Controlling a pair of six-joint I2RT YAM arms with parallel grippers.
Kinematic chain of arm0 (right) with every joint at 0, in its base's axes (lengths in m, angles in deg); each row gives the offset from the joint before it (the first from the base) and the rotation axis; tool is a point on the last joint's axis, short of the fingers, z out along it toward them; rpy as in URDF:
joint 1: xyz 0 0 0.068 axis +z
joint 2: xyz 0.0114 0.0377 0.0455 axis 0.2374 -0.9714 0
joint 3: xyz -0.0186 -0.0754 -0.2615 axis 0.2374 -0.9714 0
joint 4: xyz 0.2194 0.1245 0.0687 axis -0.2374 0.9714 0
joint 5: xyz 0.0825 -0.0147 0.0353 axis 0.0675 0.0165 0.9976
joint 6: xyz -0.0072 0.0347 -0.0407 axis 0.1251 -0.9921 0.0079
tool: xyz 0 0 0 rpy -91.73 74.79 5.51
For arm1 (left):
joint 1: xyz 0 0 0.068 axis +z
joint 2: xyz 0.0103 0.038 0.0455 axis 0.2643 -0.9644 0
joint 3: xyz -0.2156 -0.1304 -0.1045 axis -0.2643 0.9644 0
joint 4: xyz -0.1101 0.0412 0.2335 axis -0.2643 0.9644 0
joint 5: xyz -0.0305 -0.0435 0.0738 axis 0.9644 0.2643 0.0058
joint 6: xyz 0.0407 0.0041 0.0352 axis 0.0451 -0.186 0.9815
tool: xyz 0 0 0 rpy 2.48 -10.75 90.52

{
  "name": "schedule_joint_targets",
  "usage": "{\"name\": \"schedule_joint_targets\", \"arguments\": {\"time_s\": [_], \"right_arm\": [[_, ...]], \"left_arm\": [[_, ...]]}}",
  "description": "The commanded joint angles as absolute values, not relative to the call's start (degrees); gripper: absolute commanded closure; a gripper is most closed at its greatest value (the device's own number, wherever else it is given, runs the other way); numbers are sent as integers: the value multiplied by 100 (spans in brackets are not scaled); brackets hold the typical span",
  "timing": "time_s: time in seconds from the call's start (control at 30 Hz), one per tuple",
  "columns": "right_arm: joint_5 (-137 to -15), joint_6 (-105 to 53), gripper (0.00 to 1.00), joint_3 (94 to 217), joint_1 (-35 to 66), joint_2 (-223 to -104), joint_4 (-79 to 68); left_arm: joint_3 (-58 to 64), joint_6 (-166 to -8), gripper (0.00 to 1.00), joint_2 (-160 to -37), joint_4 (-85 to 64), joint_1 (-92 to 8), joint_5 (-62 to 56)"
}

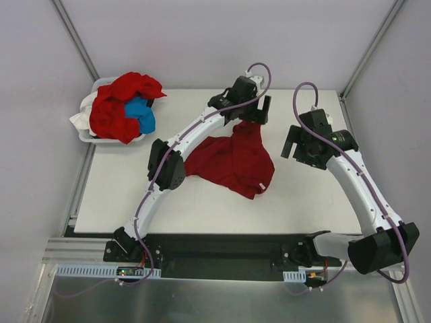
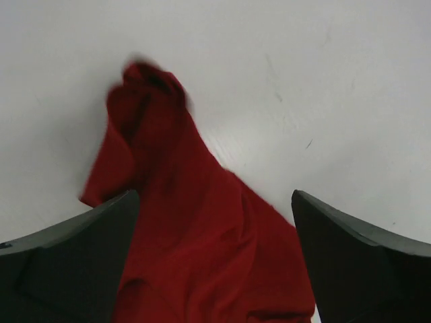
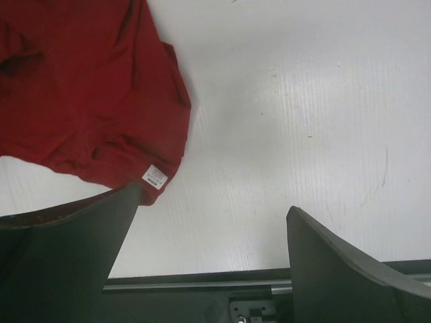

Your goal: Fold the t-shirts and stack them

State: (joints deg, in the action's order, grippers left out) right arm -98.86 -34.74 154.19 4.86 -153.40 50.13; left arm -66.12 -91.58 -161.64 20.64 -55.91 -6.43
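Observation:
One deep-red t-shirt [image 1: 232, 161] lies crumpled on the white table, its white label [image 1: 261, 187] at the near right corner. My left gripper [image 1: 250, 114] hovers over the shirt's far end. In the left wrist view, this gripper [image 2: 215, 202] is open, with the red cloth [image 2: 202, 256] beneath and between the fingers but not pinched. My right gripper [image 1: 294, 145] is open over bare table just right of the shirt. The right wrist view shows the right gripper [image 3: 214, 202] empty, with the shirt [image 3: 87, 101] and its label [image 3: 155, 176] to the left. More red t-shirts [image 1: 111, 111] and a blue one [image 1: 141, 114] fill a basket.
The white basket [image 1: 84, 131] stands at the table's far left corner. The table's near edge, with a black rail [image 3: 202, 279], shows at the bottom of the right wrist view. Grey walls and frame posts close in the table on three sides.

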Motion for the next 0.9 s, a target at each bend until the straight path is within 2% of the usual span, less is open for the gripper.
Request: {"name": "schedule_joint_targets", "arguments": {"time_s": [0.0,0.1,0.13,0.27,0.3,0.37,0.47,0.5,0.63,0.87], "right_arm": [[-9363,-2832,4,15396,595,-15442,4592],[-9557,-2707,3,15676,1199,-15766,4539],[-9531,-2733,3,15721,1332,-15846,4417],[-9119,-3180,3,15922,1703,-16372,3915],[-9065,-3278,4,16202,1712,-16704,3923],[-9038,-3331,4,16528,1738,-17049,3958],[-9030,-3384,4,17056,1756,-17515,4073],[-9021,-3341,4,17135,1756,-17612,4064],[-9038,-3235,4,17610,1764,-18034,4195],[-9143,-3191,5,17831,1791,-18325,4424]], "left_arm": [[-5911,-9821,1,-15017,2124,-5278,-567],[-4216,-10648,1,-13533,2124,-4506,-330],[-3350,-10651,1,-12711,2115,-4364,-408],[-1333,-10589,2,-10992,2177,-3881,-594],[-607,-10807,5,-10719,2299,-3749,-593],[83,-11002,11,-10059,2388,-3721,-698],[1331,-11669,26,-9619,2397,-3721,-699],[1795,-12106,33,-9574,2388,-3721,-690],[2126,-12514,42,-9792,2072,-3686,-891],[1177,-11812,43,-11146,1457,-3195,-1121]]}}
